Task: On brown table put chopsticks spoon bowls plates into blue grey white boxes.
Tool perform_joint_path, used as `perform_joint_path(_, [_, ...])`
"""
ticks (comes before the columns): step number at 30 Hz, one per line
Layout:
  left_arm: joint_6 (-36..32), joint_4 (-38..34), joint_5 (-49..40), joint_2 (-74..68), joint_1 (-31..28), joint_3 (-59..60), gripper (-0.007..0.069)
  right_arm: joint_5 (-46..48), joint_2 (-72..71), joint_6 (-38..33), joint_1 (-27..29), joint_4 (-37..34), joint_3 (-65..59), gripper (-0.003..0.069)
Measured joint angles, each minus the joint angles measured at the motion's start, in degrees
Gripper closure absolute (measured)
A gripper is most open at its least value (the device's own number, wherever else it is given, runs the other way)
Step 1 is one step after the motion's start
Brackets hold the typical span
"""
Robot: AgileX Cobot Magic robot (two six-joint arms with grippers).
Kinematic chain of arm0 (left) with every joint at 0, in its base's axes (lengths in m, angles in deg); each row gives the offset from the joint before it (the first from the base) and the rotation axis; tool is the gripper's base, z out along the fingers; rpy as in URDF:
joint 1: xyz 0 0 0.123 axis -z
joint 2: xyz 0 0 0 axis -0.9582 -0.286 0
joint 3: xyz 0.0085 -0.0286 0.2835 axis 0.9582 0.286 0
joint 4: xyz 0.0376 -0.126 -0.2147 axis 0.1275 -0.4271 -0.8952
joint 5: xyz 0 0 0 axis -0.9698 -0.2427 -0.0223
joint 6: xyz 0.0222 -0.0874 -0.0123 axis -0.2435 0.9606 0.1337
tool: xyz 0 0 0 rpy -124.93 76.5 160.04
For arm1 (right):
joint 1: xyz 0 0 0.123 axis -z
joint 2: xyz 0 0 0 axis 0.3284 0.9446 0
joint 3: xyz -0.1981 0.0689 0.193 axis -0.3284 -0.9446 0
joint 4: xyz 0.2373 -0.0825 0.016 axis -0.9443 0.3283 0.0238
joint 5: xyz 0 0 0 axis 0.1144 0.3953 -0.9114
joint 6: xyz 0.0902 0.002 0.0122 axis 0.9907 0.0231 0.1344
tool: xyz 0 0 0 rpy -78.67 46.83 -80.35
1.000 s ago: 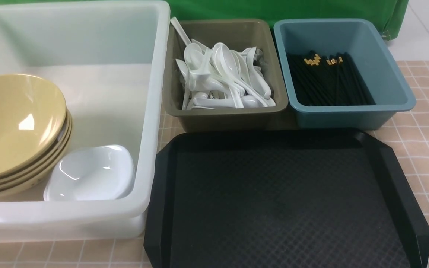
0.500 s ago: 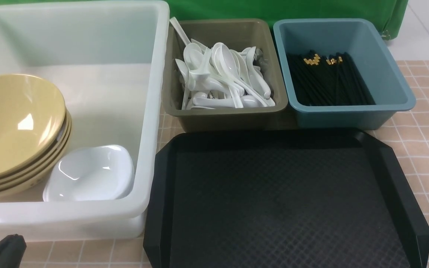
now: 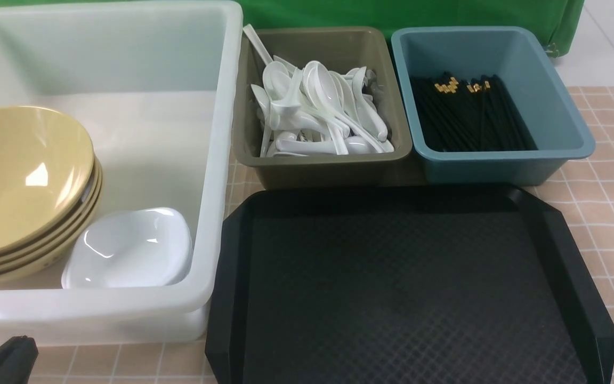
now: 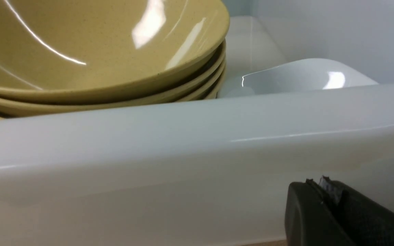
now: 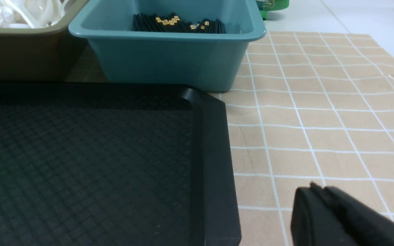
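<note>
Three bins loaded – bowls [image 3: 22,181] and plate [image 3: 128,250] in the white bin [image 3: 216,160], just past the left gripper [image 4: 323,191]; chopsticks [image 5: 178,25] in the blue bin [image 5: 169,61], well ahead of the right gripper [image 5: 315,193]. Risk: left gripper sits near the white bin's wall – a forward move could shove it. Both grippers look pinched closed, holding nothing. Tray [image 3: 403,288] bare.

Tiled brown table [image 3: 605,186], white box [image 3: 216,160], grey box [image 3: 333,170], blue box [image 3: 499,168], black tray [image 3: 403,288]
</note>
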Motion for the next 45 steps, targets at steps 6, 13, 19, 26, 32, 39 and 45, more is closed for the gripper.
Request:
perform_joint_path(6, [0.0,0.0,0.0,0.0,0.0,0.0,0.0623,0.0,0.0,0.0,0.0,0.0,0.0,0.0581])
perform_joint_path(13, [0.0,0.0,0.0,0.0,0.0,0.0,0.0623,0.0,0.0,0.0,0.0,0.0,0.0,0.0580])
perform_joint_path(19, [0.0,0.0,0.0,0.0,0.0,0.0,0.0623,0.1,0.0,0.0,0.0,0.0,0.0,0.0575])
perform_joint_path(26, [0.0,0.0,0.0,0.0,0.0,0.0,0.0623,0.1,0.0,0.0,0.0,0.0,0.0,0.0567])
perform_joint_path(32, [0.0,0.0,0.0,0.0,0.0,0.0,0.0623,0.1,0.0,0.0,0.0,0.0,0.0,0.0560])
perform_joint_path(39, [0.0,0.0,0.0,0.0,0.0,0.0,0.0623,0.1,0.0,0.0,0.0,0.0,0.0,0.0554])
perform_joint_path(45, [0.0,0.0,0.0,0.0,0.0,0.0,0.0623,0.1,0.0,0.0,0.0,0.0,0.0,0.0550])
